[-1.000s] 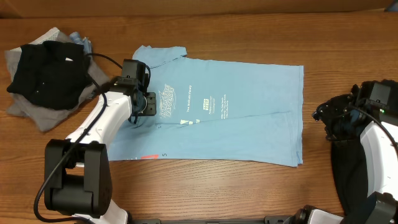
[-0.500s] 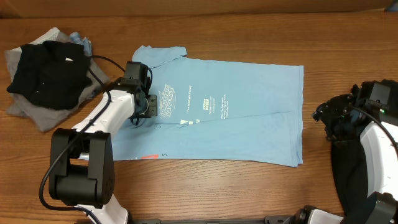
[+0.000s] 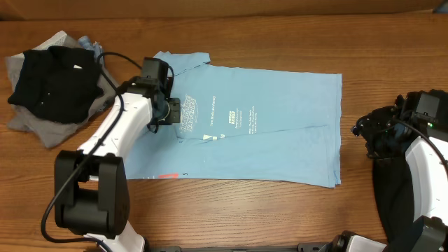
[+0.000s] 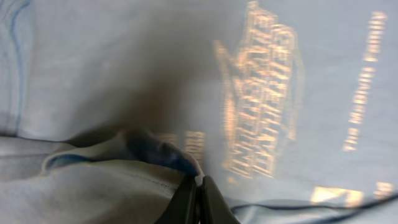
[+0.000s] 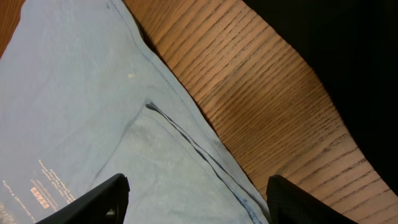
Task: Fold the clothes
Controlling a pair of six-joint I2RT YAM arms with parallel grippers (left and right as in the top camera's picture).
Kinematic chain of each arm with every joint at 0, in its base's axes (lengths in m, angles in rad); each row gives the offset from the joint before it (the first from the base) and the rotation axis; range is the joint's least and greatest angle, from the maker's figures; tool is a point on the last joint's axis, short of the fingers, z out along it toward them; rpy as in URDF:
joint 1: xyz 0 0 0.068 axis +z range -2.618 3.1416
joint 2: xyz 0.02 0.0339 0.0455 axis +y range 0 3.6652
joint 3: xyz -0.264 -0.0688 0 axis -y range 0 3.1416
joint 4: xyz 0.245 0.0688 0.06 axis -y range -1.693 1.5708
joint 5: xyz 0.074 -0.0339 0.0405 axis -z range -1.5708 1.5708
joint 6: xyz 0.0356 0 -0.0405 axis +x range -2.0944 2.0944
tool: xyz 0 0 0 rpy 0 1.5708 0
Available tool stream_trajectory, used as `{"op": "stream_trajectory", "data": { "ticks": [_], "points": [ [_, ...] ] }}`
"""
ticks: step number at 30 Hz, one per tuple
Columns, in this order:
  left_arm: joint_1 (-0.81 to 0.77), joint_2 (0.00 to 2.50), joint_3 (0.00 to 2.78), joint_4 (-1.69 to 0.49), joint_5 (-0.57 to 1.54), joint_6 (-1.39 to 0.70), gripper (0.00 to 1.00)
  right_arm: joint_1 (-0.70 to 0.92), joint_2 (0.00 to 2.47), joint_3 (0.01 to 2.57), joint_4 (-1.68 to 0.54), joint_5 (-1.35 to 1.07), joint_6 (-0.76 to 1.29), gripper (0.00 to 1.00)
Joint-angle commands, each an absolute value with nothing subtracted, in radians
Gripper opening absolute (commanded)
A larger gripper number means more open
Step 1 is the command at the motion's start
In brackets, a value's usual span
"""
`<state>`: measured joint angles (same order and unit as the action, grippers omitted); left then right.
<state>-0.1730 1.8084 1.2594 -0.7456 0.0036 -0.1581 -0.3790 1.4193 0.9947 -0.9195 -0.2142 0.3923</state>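
Far left corner of the desk (image 3: 231, 217) there's a pile (image 3: 49, 84) of black and grey stuff, dumped in a heap and not folded. Next over, the left gripper (image 3: 173, 112) is down on the tee (image 3: 280, 133), near its left end by the print. It's clenched tight with a little ruck of blue cloth caught between the tips, going by the wrist view. The tee itself lies spread flat across the middle of the desk, print side up, one sleeve poking toward the back edge. Out by the right edge the right gripper (image 3: 365, 129) hangs spread wide, holding nothing, just off the tee's right hem.

My take: that tee is thin, floppy and light, so it'll drag and wrinkle rather than slide as a sheet. Better to grab it at a hem or corner, both ends at once, than mid-panel. No bins or baskets anywhere that I can see.
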Motion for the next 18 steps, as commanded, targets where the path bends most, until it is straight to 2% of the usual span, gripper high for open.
{"op": "stream_trajectory", "data": {
  "ticks": [1, 11, 12, 13, 16, 18],
  "points": [
    [-0.221, 1.771, 1.284, -0.751, 0.02, -0.16, 0.04, -0.382, 1.404, 1.017, -0.913, -0.222, 0.396, 0.74],
    [-0.326, 1.771, 1.285, -0.755, -0.003, -0.165, 0.06, -0.382, 1.404, 1.017, -0.91, -0.222, 0.396, 0.74],
    [-0.327, 1.771, 1.285, -0.756, -0.014, -0.167, 0.1, -0.382, 1.404, 1.017, -0.91, -0.223, 0.396, 0.74],
    [-0.327, 1.771, 1.285, -0.756, -0.025, -0.171, 0.25, -0.382, 1.404, 1.017, -0.91, -0.223, 0.396, 0.75],
    [-0.324, 1.771, 1.285, -0.763, -0.053, -0.173, 0.49, -0.382, 1.404, 1.017, -0.91, -0.223, 0.396, 0.75],
    [-0.318, 1.77, 1.288, -0.774, -0.073, -0.173, 0.53, -0.382, 1.404, 1.017, -0.91, -0.223, 0.396, 0.74]
  ]
}}
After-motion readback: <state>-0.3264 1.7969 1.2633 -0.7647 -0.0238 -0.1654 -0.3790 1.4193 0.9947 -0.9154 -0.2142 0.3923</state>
